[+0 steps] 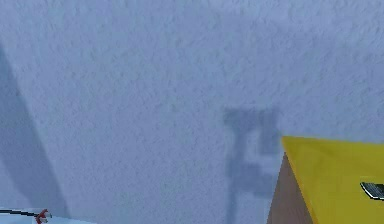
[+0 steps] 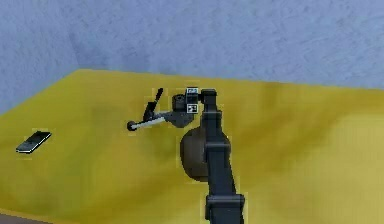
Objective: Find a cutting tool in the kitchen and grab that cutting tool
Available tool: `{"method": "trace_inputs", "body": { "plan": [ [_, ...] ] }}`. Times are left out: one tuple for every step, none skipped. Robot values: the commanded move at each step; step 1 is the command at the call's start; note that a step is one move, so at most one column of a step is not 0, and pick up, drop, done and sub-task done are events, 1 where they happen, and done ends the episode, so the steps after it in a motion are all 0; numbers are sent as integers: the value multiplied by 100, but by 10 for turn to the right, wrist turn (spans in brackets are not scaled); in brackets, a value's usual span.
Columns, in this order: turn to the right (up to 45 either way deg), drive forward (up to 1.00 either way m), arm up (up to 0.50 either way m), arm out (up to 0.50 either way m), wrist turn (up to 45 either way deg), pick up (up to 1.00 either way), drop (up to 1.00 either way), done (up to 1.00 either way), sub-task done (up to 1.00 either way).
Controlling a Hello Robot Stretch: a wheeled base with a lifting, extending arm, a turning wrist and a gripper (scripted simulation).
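We judge the slim dark thing [image 2: 156, 98] by the gripper [image 2: 146, 114] light, stiff, slick, best taken at its handle end; whether the gripper holds it we cannot tell.

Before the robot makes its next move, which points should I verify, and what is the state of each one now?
1. Arm reaches out over the yellow table: ok.
2. Gripper is in front of the tabletop, away from its edges: ok.
3. A cutting tool can be made out at the gripper: cannot tell.
4. Gripper holds something: cannot tell.
5. Small dark flat object lies apart from the gripper: ok.
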Motion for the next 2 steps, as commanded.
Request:
{"method": "trace_inputs", "body": {
  "plan": [
    [0, 0, 10, 0, 0, 0, 0, 0, 0],
    [0, 0, 0, 0, 0, 0, 0, 100, 0]
  ]
}}
